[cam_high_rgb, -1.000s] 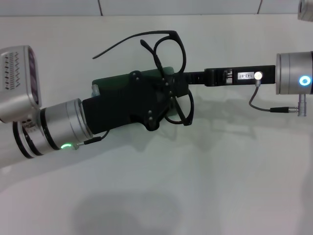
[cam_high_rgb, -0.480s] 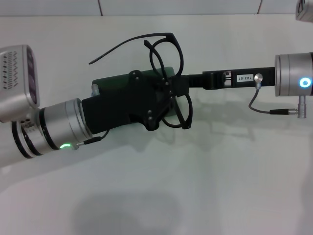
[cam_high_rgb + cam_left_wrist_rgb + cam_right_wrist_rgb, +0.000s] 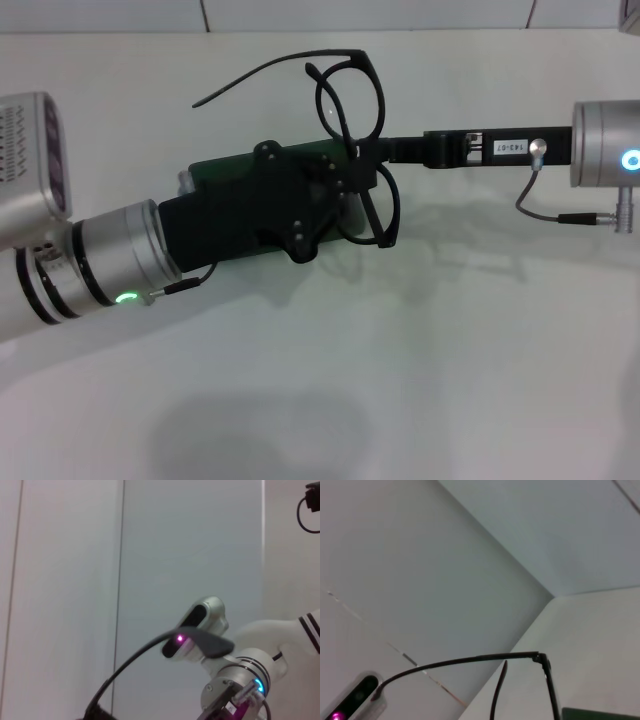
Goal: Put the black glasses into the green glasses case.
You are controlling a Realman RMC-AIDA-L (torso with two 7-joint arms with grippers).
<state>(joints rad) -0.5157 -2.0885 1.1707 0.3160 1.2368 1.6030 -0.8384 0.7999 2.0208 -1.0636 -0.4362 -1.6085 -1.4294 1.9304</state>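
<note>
Above the green glasses case (image 3: 215, 170), the right pincer (image 3: 358, 152) clamps the black glasses (image 3: 350, 105).

Black glasses (image 3: 352, 130) over green glasses case (image 3: 215, 170)

Black glasses (image 3: 355, 130) slightly higher, rightward.

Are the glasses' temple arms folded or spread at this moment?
One spread, one folded. In the head view one temple of the glasses sweeps far out from the frame toward the robot's left. They are held by the right gripper, above the case.
</note>
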